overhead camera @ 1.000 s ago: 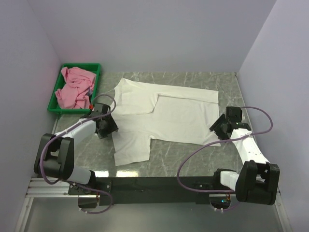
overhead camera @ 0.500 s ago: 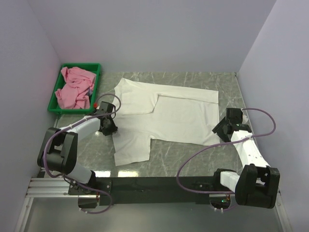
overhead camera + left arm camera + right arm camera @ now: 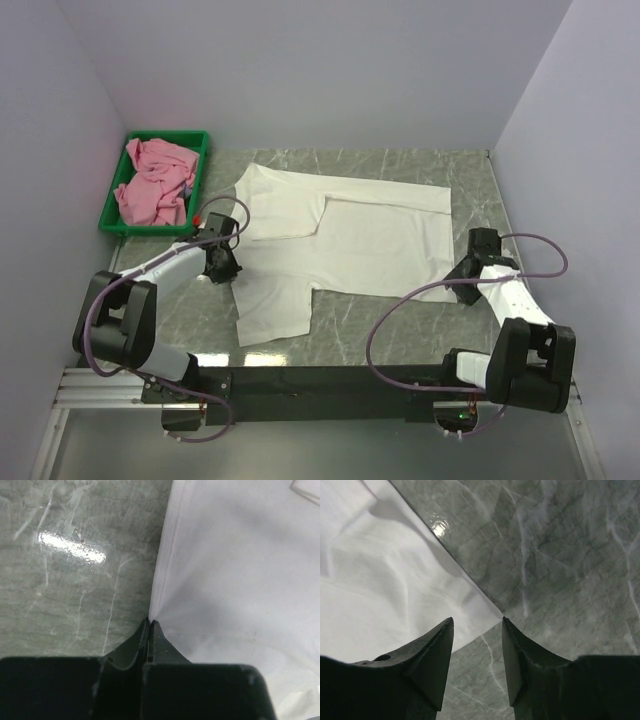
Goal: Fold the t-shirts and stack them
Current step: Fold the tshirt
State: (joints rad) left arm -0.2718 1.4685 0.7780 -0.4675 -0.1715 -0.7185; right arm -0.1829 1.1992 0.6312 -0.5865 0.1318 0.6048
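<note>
Left jaws pinched on white t-shirt edge, right jaws spread astride its corner, wrist-view detail only

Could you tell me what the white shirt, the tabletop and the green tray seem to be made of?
Large white t-shirt: soft matte fabric, creased, stitched hem. Grey veined tabletop: glossy stone or stone-look laminate, showing glare. Green rectangular tray: likely moulded plastic.

tray: far left on table | bundled t-shirt: in tray | flat t-shirt: on table, right of tray
</note>
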